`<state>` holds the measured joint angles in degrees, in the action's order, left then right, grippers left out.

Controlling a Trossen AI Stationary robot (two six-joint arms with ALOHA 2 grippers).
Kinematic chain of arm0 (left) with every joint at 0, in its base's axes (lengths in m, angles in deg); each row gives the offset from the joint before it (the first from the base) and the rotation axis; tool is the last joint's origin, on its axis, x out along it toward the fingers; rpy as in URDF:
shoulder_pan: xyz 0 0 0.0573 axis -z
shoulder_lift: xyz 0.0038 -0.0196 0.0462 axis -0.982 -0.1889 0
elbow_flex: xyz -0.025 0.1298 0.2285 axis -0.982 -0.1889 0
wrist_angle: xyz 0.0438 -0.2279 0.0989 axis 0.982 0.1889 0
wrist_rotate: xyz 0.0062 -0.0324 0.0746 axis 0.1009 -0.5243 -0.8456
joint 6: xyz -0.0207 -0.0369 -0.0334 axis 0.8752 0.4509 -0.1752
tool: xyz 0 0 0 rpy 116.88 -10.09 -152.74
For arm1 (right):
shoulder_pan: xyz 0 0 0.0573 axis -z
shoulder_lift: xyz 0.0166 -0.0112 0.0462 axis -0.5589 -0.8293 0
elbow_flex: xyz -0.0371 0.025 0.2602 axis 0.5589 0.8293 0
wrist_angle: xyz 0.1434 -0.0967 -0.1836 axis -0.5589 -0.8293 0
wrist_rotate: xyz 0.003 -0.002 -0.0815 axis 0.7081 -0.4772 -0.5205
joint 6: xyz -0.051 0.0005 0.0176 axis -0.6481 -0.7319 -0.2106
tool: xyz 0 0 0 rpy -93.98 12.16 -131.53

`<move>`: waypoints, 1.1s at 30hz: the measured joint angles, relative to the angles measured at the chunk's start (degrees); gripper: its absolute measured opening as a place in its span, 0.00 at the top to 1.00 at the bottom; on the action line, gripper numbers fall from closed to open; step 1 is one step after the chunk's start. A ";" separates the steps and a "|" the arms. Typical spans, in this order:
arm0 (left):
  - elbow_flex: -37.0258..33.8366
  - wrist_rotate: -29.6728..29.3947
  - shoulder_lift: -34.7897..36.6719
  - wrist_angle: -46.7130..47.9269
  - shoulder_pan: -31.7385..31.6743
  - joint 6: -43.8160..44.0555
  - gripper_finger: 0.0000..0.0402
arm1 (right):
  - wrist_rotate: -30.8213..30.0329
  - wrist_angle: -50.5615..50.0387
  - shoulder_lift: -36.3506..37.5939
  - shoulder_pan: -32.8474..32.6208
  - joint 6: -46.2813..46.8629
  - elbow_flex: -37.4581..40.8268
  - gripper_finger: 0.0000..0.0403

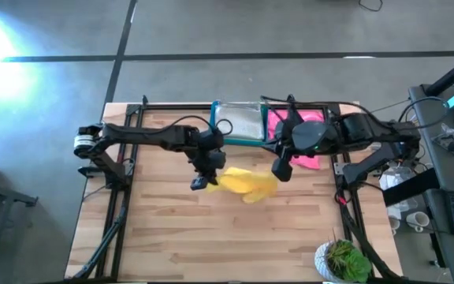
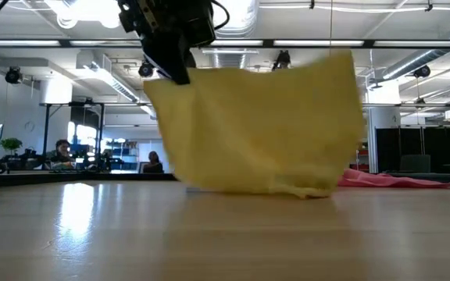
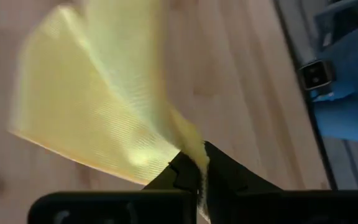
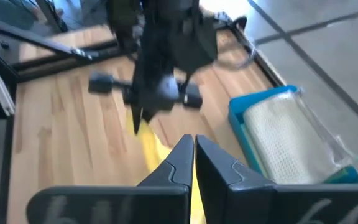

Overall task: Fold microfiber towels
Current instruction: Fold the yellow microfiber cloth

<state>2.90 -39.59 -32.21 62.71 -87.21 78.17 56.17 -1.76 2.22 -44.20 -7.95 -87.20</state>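
On the left, our left claw [image 1: 200, 183] is clamped on a corner of the yellow towel [image 1: 247, 183]; the left wrist view shows the cloth pinched tight between its two dark fingers [image 3: 188, 174], with the rest fanning away over the bench [image 1: 211, 244]. In the low view that corner is lifted high while the towel's lower edge drags on the wood.

Moving right, our right claw [image 1: 281, 169] hangs well above the towel's other end with its fingers pressed together; its own view shows yellow cloth running in beneath them, and the towel's far upper corner is also raised in the low view, but we judge the claw empty, not clamped on the towel.

Behind, the blue bin [image 1: 239, 122] holds a pale towel, and the pink towel [image 1: 306, 138] lies flat beside it under the right arm.

We judge this to be the lift-and-spread step: the yellow towel is up but not yet flat or folded. Next we need to grip the towel with the right claw too, draw the two claws apart to stretch the edge taut, then lay the cloth down smoothly.
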 joint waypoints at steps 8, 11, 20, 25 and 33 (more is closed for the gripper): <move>0.21 -1.80 4.08 3.54 -0.02 0.04 1.00 | 0.26 -0.09 -2.24 -0.39 4.75 7.16 0.98; 0.23 -1.78 5.41 4.55 -0.02 0.07 1.00 | 0.44 0.03 -3.80 -0.37 5.27 8.45 0.98; 0.23 -1.78 6.51 9.93 -0.04 0.12 1.00 | 9.02 0.12 -9.59 0.75 4.68 9.43 0.90; 0.23 -1.78 6.51 10.64 -0.04 0.06 1.00 | 11.76 -0.33 -12.95 1.14 3.14 9.45 0.76; 0.19 -1.76 6.51 10.98 -0.04 0.06 1.00 | 10.13 -4.94 -15.31 4.27 -5.01 10.55 0.63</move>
<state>3.09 -41.36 -25.70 73.68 -87.25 78.23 66.31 -6.70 -13.10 -39.93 -12.96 -76.66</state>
